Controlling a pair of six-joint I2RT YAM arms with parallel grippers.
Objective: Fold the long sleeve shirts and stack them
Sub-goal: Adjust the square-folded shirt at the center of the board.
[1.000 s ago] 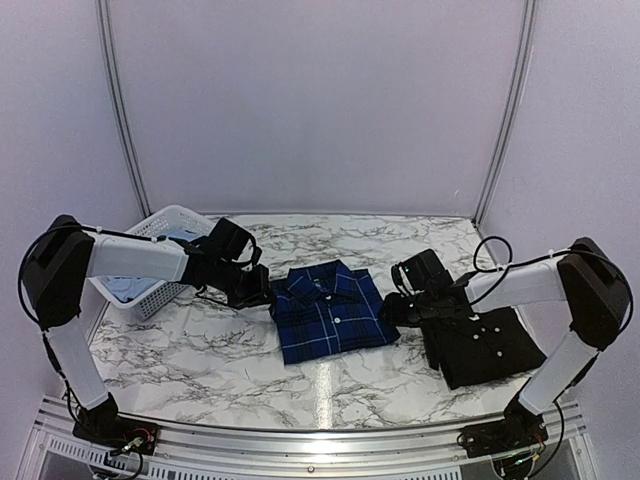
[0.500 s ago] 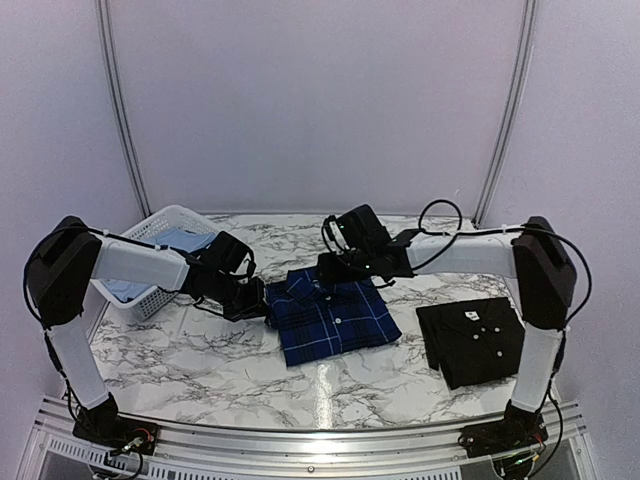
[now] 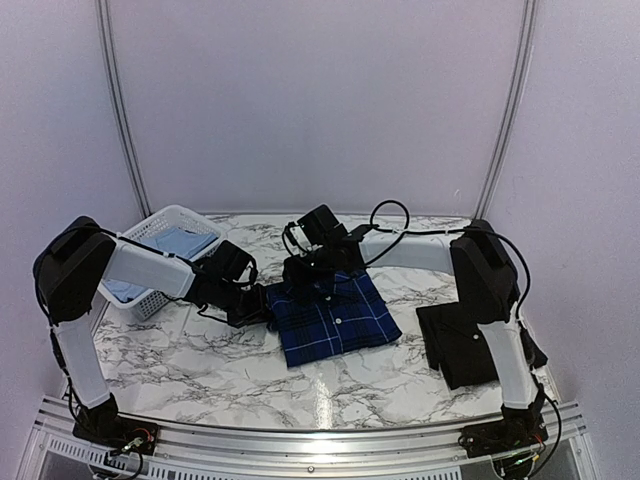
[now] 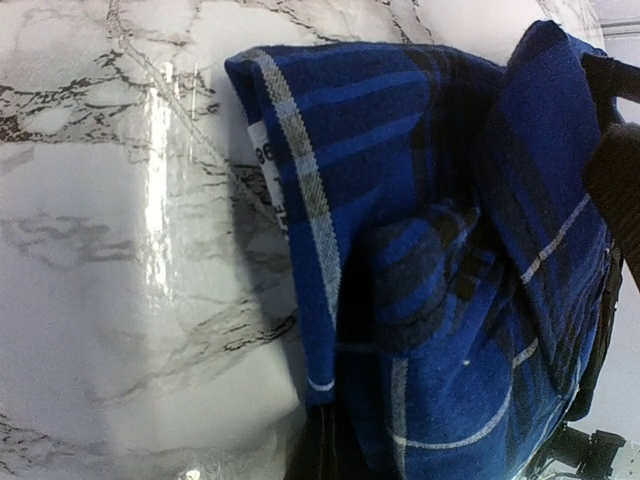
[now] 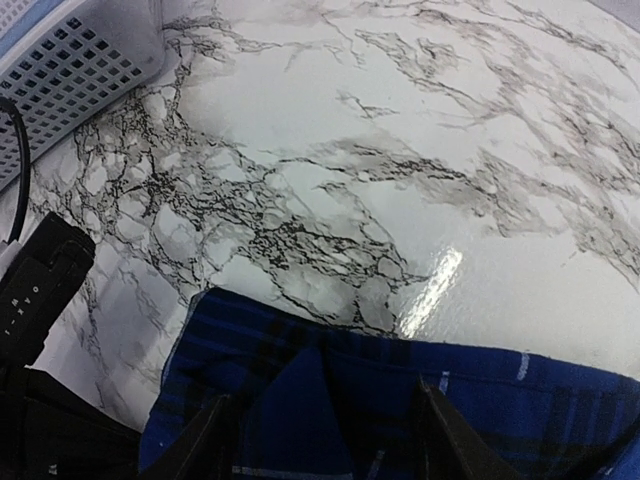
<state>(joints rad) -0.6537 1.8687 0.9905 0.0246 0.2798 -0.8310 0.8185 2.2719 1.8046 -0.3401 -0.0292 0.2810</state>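
Note:
The plaid shirt lies folded at the table's middle. It fills the right of the left wrist view and the bottom of the right wrist view. My left gripper is at its left collar edge, and its dark fingers look closed on the cloth edge. My right gripper hovers over the shirt's far collar edge, open and empty. The black shirt lies folded at the right. The pale blue shirt sits in the basket.
The white lattice basket stands at the far left, and its wall shows in the right wrist view. My left gripper body is close to my right one. The marble tabletop is bare in front.
My right arm has swung left from the plaid shirt's right edge to its far collar edge. My left gripper has stayed at the shirt's left edge.

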